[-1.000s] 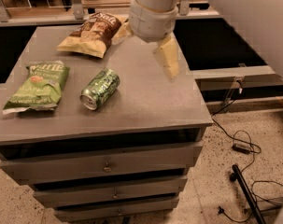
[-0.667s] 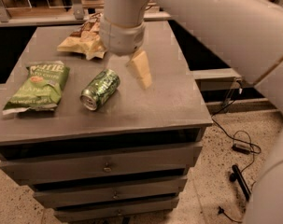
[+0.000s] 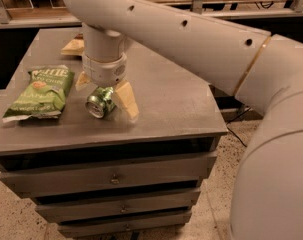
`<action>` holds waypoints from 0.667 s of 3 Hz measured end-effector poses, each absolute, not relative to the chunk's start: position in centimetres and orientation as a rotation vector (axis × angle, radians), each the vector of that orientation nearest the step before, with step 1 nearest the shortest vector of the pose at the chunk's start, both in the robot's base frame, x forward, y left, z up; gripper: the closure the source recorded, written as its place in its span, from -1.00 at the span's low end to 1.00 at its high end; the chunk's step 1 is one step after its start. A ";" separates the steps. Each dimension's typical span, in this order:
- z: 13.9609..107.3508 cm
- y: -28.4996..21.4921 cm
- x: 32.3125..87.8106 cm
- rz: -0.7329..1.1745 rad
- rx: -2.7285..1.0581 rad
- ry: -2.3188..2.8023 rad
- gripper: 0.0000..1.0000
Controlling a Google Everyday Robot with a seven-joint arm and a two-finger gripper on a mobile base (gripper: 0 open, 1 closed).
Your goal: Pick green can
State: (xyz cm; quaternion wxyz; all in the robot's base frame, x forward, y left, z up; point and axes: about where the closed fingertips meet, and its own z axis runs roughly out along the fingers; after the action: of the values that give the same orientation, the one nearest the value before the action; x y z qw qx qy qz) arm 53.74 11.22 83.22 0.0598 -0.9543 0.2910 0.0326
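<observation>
Camera view: gripper, jaws apart, straddles lying green can on cabinet top; best lowered fully, centred, then closed across its body.

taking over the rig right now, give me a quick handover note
Gripper: down at the cabinet top, jaws open, one on each side of the green can.
Green can: lying on its side on the cabinet top beside the green chip bag, not lifted.
Done: gripper placed around the can.
Left: close the jaws on the can and lift it clear, probably without nudging the chip bag.
</observation>
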 end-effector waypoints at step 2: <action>84.0 10.5 54.5 0.033 -2.898 0.830 -1.00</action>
State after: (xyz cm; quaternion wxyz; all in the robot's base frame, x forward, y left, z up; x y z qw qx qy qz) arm 54.49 10.51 84.03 0.0635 -0.9594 0.2747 0.0109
